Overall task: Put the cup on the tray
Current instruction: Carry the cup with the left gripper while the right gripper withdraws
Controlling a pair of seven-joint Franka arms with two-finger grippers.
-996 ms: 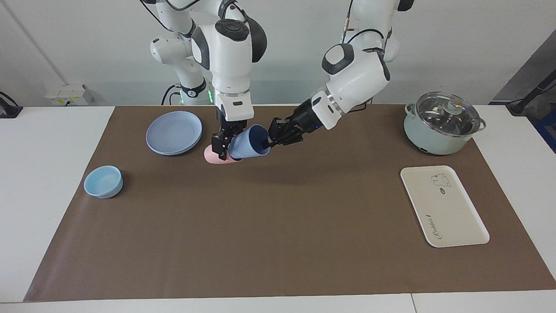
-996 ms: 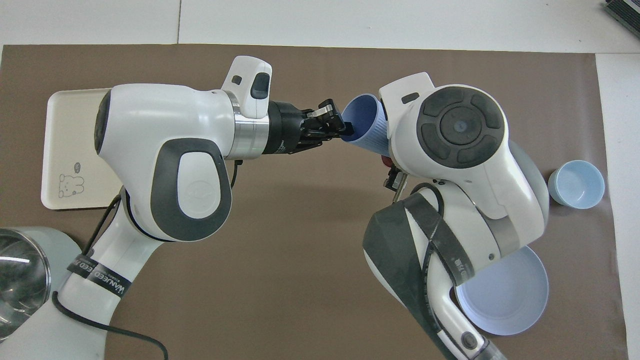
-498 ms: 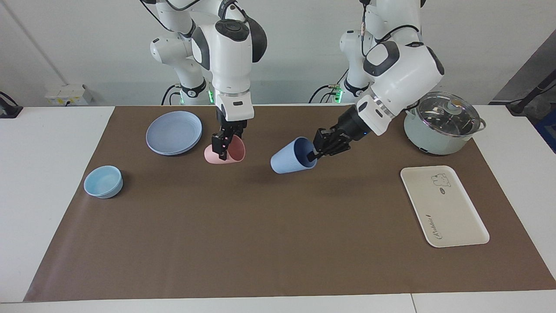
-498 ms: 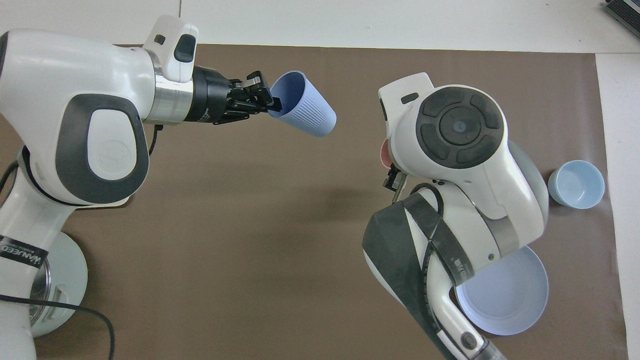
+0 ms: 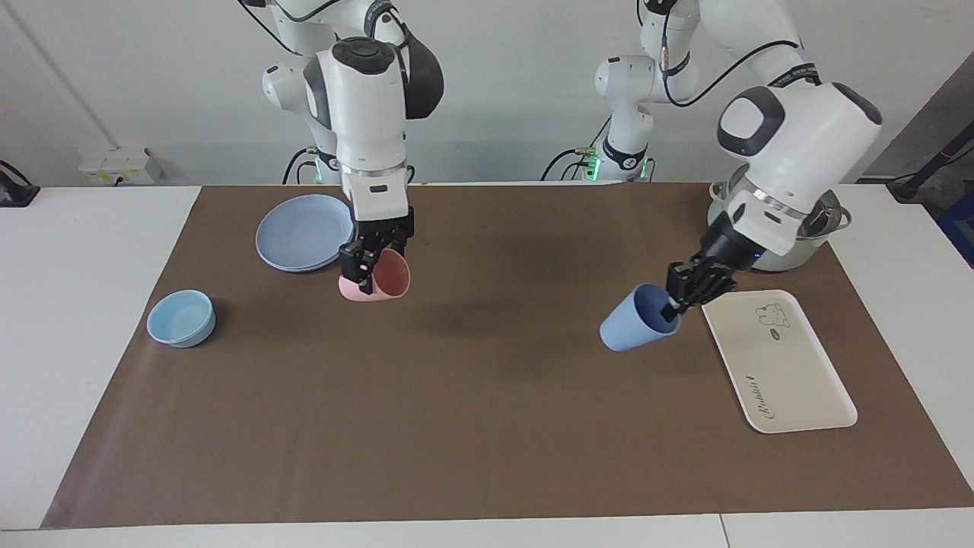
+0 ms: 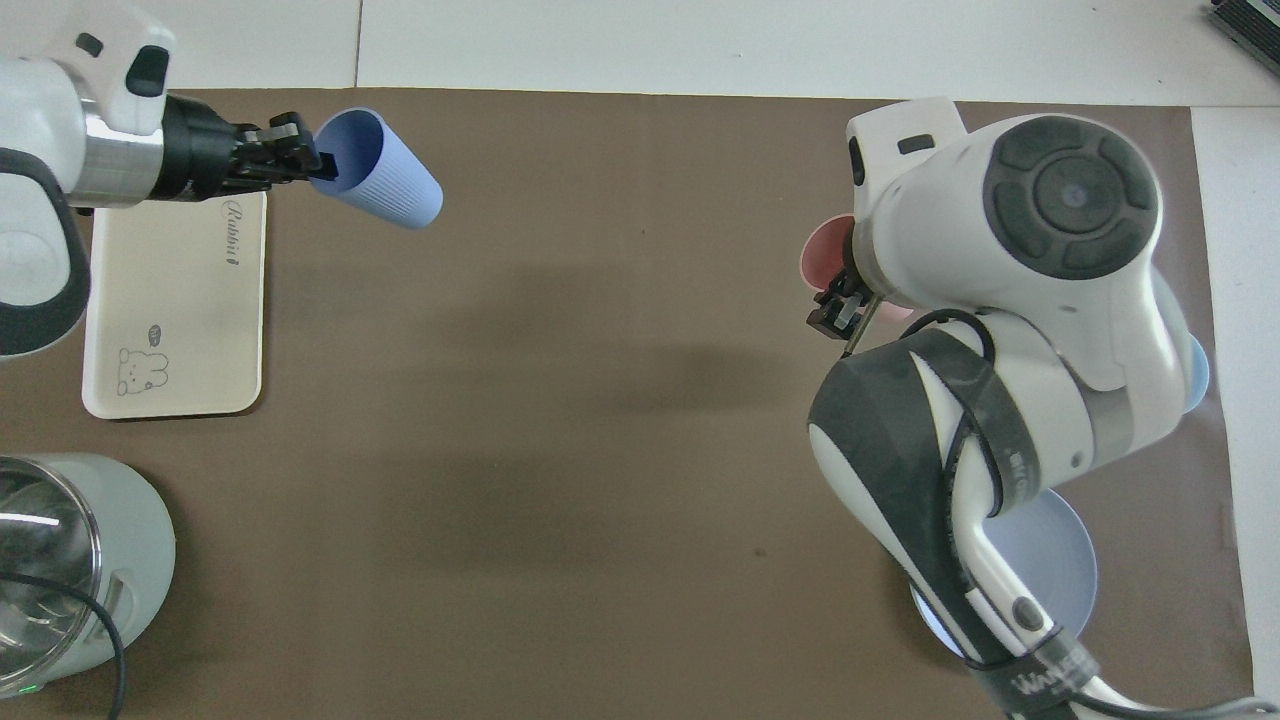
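Note:
The periwinkle-blue cup [image 5: 631, 329] hangs tilted, its mouth turned toward the left gripper [image 5: 671, 308], which is shut on its rim. In the overhead view the cup [image 6: 385, 185] is over the brown mat just beside the tray's long edge, with the left gripper [image 6: 318, 165] at that edge. The cream tray [image 5: 784, 373] with a bear drawing lies flat and bare at the left arm's end of the table, also in the overhead view [image 6: 180, 300]. The right gripper [image 5: 365, 270] is clasped around the body of a salmon-pink tumbler [image 5: 384, 283], held tilted low over the mat.
A round blue plate [image 5: 304, 232] lies beside the right gripper, nearer to the robots. A light-blue bowl [image 5: 181, 318] sits toward the right arm's end. A lidded pale-green pot [image 6: 70, 560] stands next to the tray, nearer to the robots. Brown mat [image 5: 472, 396] covers the table.
The left arm has swung the blue cup away from the right gripper to the tray's edge. The right gripper has shifted slightly toward the bowl with the pink tumbler.

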